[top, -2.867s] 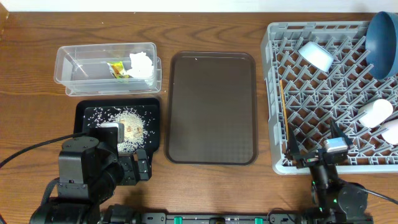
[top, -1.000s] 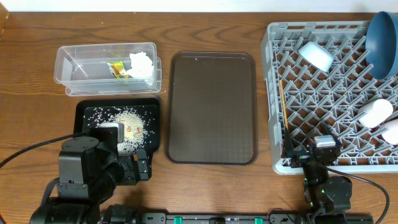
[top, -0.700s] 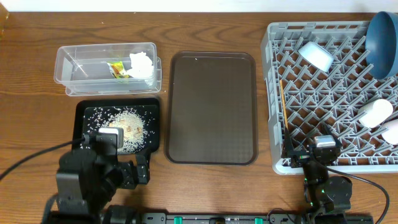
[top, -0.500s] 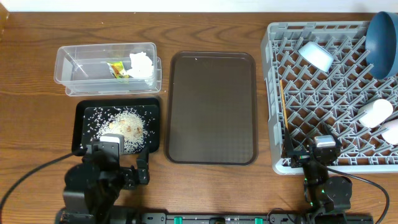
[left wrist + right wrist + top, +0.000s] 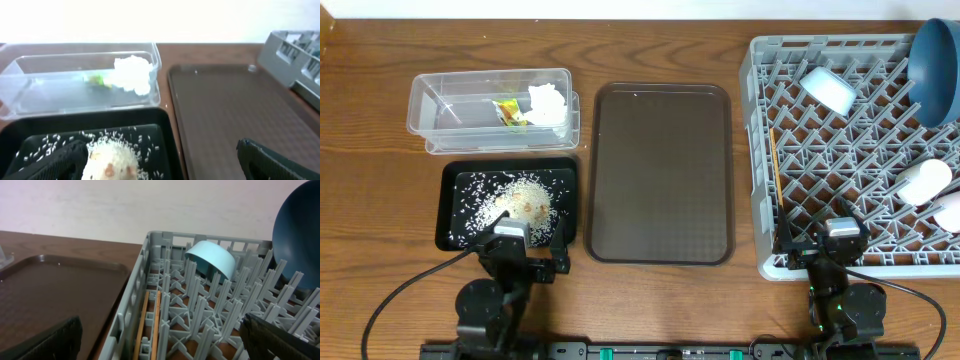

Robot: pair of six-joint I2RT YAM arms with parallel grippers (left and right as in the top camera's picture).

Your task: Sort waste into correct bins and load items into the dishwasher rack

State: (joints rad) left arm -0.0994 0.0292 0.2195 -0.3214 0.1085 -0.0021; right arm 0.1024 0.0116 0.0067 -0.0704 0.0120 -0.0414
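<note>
Overhead, the rice (image 5: 523, 203) lies in a soft white heap in the shallow black tray (image 5: 508, 163) at 8 o'clock on the table, with loose grains strewn toward its 9 o'clock edge. Just past it, at 10 o'clock, the clear tub (image 5: 428, 115) holds the crumpled tissue (image 5: 548, 103) and the yellow-green wrapper (image 5: 509, 112).

My left gripper (image 5: 165, 162) is at the tray's 6 o'clock rim, fingers (image 5: 65, 160) spread wide on nothing. The smooth brown serving tray (image 5: 660, 170) fills the middle (only thin strips of wood grain part it from its neighbours).

At 3 o'clock, the grey pegged rack (image 5: 758, 150) carries chopsticks (image 5: 775, 175) along its 9 o'clock wall, the light blue bowl (image 5: 828, 88) at 12 and the dark blue plate (image 5: 935, 65) propped on edge at 1. My right gripper (image 5: 162, 342) is at the rack's 6 o'clock wall, fingers apart and empty.
</note>
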